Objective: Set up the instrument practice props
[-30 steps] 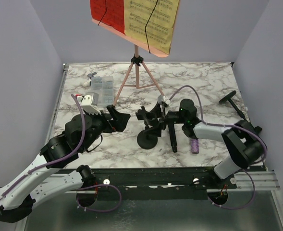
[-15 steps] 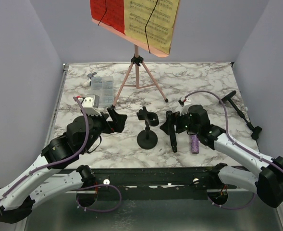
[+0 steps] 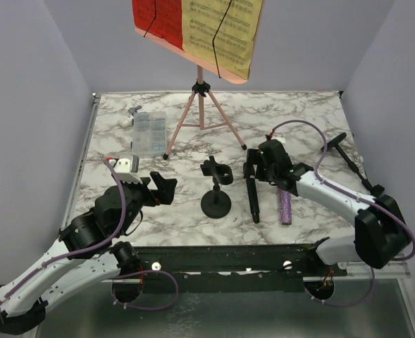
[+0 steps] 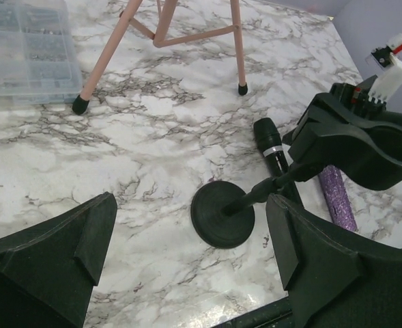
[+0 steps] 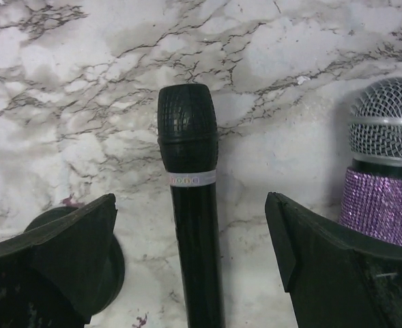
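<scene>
The pink music rack (image 3: 200,105) stands on thin tripod legs at the back, carrying the red sheet (image 3: 158,21) and the yellow sheet (image 3: 221,35). One black round-based mic holder (image 3: 215,203) stands upright mid-table. The other holder (image 3: 348,158) lies on its side at the right. The black microphone (image 3: 254,201) and the purple glitter microphone (image 3: 285,206) lie side by side. My right gripper (image 3: 253,169) is open, its fingers straddling the black microphone (image 5: 190,205) just below its head. My left gripper (image 3: 161,189) is open and empty, left of the standing holder (image 4: 222,213).
A clear plastic compartment box (image 3: 149,132) lies at the back left beside a tripod leg (image 4: 236,41). The purple microphone (image 5: 385,184) lies close beside my right finger. Side walls border the marble table (image 3: 306,120), and a black rail runs along its near edge.
My right gripper has left the standing holder and swung right, over the black microphone. My left gripper has drawn back toward the near left. The holder stands alone.
</scene>
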You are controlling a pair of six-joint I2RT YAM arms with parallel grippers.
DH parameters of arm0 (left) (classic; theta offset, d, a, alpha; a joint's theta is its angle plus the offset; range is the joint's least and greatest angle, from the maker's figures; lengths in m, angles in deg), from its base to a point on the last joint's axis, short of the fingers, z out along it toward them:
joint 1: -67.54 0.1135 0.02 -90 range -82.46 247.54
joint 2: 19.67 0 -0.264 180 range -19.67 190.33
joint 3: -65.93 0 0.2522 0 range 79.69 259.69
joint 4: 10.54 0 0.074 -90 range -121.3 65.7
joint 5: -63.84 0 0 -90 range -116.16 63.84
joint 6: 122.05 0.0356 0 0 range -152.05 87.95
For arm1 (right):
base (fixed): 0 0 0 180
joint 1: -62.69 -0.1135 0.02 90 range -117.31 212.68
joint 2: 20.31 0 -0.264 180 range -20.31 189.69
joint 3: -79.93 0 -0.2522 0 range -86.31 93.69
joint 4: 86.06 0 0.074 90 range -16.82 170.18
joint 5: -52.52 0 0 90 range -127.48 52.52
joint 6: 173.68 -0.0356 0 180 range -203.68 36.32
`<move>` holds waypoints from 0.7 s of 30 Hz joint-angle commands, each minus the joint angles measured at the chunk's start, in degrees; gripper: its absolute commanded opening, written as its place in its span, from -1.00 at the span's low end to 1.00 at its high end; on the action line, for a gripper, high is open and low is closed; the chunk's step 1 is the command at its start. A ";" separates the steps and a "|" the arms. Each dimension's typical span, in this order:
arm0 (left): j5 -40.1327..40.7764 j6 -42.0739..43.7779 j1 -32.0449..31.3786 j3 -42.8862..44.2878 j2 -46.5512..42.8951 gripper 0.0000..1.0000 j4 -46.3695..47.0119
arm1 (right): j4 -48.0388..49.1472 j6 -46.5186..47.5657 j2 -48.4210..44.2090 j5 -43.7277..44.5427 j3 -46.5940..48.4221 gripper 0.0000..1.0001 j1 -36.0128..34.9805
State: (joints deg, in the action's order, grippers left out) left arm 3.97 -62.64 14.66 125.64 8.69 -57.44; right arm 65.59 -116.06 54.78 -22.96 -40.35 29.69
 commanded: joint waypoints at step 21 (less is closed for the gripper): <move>0.69 1.15 -0.29 -4.37 -1.35 0.98 -0.75 | -4.98 8.77 19.54 3.54 14.00 -0.99 0.06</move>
State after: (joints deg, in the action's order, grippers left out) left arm 4.02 -62.55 14.55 121.55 6.57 -59.08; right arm 63.62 -109.11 80.99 -21.41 -26.52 29.69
